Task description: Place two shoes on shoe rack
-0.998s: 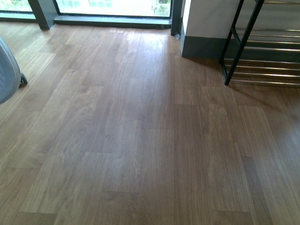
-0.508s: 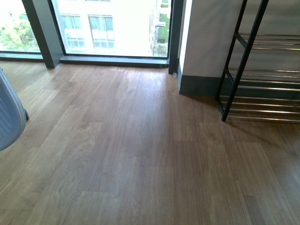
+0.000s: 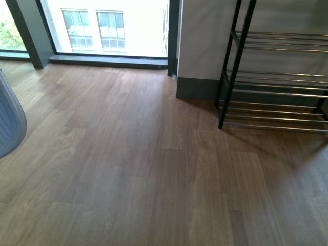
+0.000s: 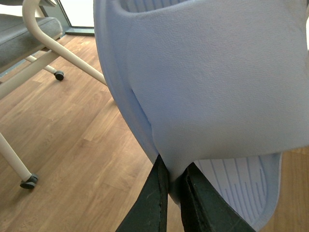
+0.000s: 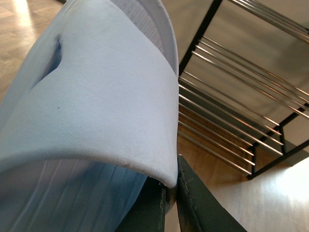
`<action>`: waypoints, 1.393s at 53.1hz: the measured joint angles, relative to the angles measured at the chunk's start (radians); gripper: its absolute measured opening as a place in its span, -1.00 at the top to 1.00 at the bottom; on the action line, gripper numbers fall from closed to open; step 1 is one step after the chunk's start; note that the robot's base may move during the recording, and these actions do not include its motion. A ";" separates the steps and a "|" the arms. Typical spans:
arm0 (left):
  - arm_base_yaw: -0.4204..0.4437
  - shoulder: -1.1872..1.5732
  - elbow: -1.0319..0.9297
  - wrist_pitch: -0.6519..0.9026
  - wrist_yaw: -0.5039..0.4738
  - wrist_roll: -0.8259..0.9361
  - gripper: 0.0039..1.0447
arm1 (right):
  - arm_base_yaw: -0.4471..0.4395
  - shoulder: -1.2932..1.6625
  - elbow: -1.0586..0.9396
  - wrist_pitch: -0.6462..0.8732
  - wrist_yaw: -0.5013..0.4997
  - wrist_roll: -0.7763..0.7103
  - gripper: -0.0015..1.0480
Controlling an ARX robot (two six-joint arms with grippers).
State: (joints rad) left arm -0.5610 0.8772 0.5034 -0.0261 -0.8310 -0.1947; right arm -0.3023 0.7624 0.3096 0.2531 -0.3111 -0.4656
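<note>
Found the left pincer (image 4: 175, 178) clamped shut on the strap edge of a pale blue slide (image 4: 212, 77), held up off the floor (image 4: 72, 145); noted a cream chair frame (image 4: 63, 55) on castors just beyond. Found the right pincer (image 5: 170, 186) likewise closed on the strap of the second slide (image 5: 96, 101), with the shoe rack (image 5: 219, 118) near behind it. From the front, saw only the rim of the left arm's pale blue slide at the picture's edge, neither arm otherwise in view; located the shoe rack ahead and to the right against the wall (image 3: 205, 41), with no shoe on the tiers shown; further off, a window (image 3: 113, 25). Judged the step as carry and approach — nothing placed yet. Recommend squaring up to the rack first; then lowering each slide sole-down across several bars, not between them; releasing only once seated flat; minding the thin strap grip — liable to swing or slip.
</note>
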 joint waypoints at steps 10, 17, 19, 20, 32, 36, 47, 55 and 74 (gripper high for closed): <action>-0.002 0.000 -0.001 0.000 0.002 0.000 0.95 | -0.001 0.000 0.000 0.000 0.002 0.000 0.97; -0.001 0.000 -0.001 0.000 -0.002 0.000 0.95 | -0.001 -0.001 0.000 0.000 -0.001 0.001 0.97; -0.001 0.000 -0.001 0.000 -0.001 0.000 0.95 | -0.001 0.000 0.000 0.000 0.001 0.001 0.97; -0.001 0.000 -0.001 0.000 -0.001 0.000 0.95 | -0.001 0.000 0.000 0.000 0.001 0.001 0.97; -0.002 0.002 -0.001 0.000 0.003 0.000 0.95 | -0.003 0.001 -0.001 0.000 0.003 0.002 0.97; -0.002 0.002 -0.001 0.000 0.004 0.000 0.95 | -0.003 0.001 -0.001 0.000 0.004 0.002 0.97; -0.002 0.002 -0.001 0.000 0.000 0.000 0.95 | -0.003 0.001 -0.001 0.000 0.001 0.002 0.97; -0.002 0.002 -0.001 0.000 0.000 0.000 0.95 | -0.003 0.001 -0.001 0.000 0.000 0.002 0.97; -0.002 0.002 -0.001 0.000 0.000 0.000 0.95 | -0.003 0.001 -0.001 0.000 0.001 0.002 0.97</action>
State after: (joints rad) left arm -0.5629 0.8787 0.5022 -0.0261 -0.8307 -0.1944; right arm -0.3058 0.7635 0.3088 0.2531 -0.3103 -0.4637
